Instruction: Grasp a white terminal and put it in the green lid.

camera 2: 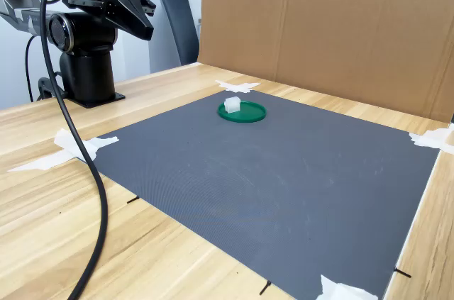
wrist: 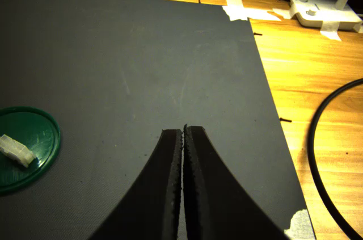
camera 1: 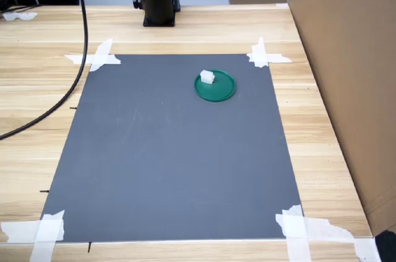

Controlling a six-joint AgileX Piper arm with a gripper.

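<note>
**Even light outside, warm and dim at the wrist**

Both exterior views are bright, evenly lit and sharp, with faint shadows. The wrist view is darker and warmer-toned; its black serrated gripper fingers (wrist: 170, 194) look soft, and the pale wooden tabletop (wrist: 317, 81) glares yellow.

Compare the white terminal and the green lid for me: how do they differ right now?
The white terminal is a tiny, blocky, translucent-white piece; the green lid is a far larger, flat, round, dark-green disc with a low rim. The terminal rests inside the lid near its edge, while the lid lies directly on the grey mat. Both sit apart from the hand, whose jaws are shut and empty.
</note>
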